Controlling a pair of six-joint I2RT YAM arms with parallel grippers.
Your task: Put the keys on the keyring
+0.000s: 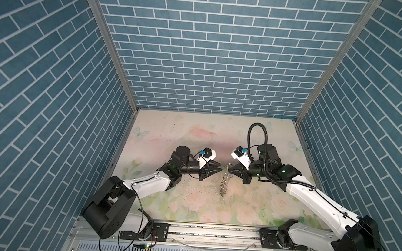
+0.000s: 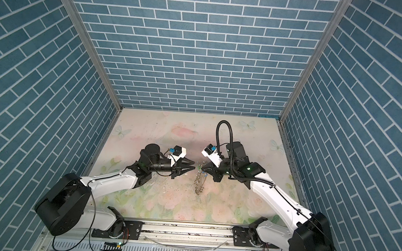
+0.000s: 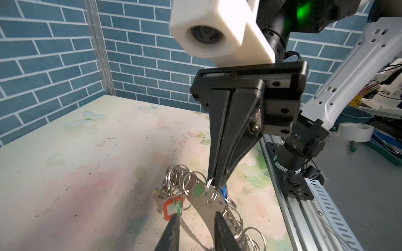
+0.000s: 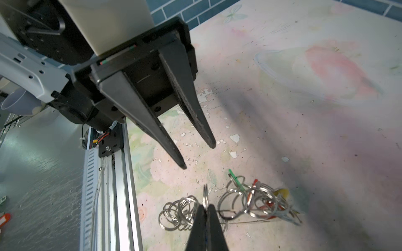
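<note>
Right gripper [image 4: 205, 209] pinches a split ring of the keyring [image 4: 264, 196]; left gripper [image 4: 198, 157] hangs spread. Several tagged keys [image 3: 171, 207] appear threaded, many rings apparently bare.

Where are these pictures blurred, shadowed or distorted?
In both top views the wide lens splays the walls outward, and the keyring is tiny. In the left wrist view the near fingers are out of focus. In the right wrist view the keys smear, and a shadow crosses the table.
</note>
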